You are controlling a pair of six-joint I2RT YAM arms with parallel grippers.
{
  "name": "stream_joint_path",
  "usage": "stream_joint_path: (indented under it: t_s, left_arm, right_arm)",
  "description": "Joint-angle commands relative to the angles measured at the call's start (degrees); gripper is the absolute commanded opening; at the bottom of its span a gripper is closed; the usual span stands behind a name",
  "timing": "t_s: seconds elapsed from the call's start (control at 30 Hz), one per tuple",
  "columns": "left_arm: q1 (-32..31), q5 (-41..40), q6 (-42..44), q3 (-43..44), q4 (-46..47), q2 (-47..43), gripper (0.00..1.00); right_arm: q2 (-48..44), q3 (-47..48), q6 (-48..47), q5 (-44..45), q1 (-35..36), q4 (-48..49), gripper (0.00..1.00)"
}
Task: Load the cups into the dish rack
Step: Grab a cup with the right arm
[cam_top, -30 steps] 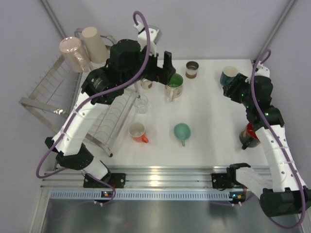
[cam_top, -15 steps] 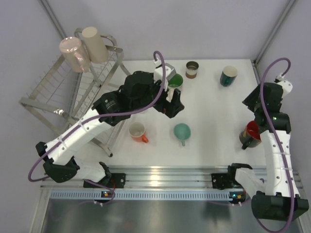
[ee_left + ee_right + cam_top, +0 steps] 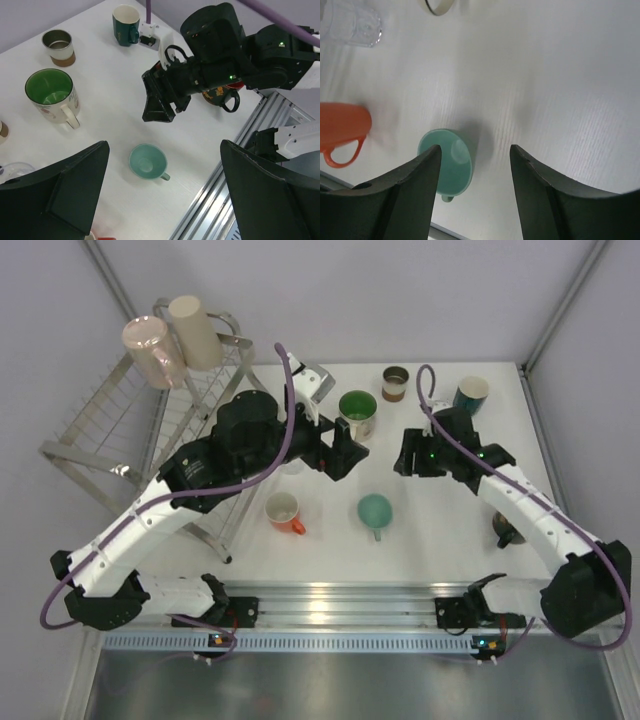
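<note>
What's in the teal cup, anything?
Empty. The teal cup stands upright, and the left wrist view shows its bare bottom.

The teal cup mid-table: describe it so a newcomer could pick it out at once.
On the white table, look at the middle of its near half. The teal cup stands upright there, right of the white cup with the orange handle. It alone is pale teal inside and out, with its small handle toward the near edge.

Dark mug (image 3: 500, 530) mostly hidden behind right arm (image 3: 530, 508)
</note>
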Motion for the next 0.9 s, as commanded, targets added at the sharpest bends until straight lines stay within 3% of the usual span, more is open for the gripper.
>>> stream_joint_path:
  t_s: [0.0, 0.17, 0.37, 0.87]
  left_arm:
    - [-0.01, -2.42, 0.91, 0.24, 3.56, -0.71, 0.98]
    - [-0.01, -4.97, 0.47, 1.73, 3.74, -1.15, 0.98]
    - [0.07, -7.52, 0.82, 1.73, 5.14, -3.09, 0.97]
    - [-0.01, -10.25, 0.03, 2.52, 7.43, -3.62, 0.95]
  right_arm:
    - [2.22, 3.63, -2.86, -0.91, 3.87, 5.47, 0.58]
    - [8.54, 6.01, -6.46, -1.36, 6.08, 4.44, 0.58]
    - [9.43, 0.75, -9.37, -3.64, 7.57, 5.31, 0.57]
    - [14.88, -6.38, -7.61, -1.89, 11.53, 9.53, 0.54]
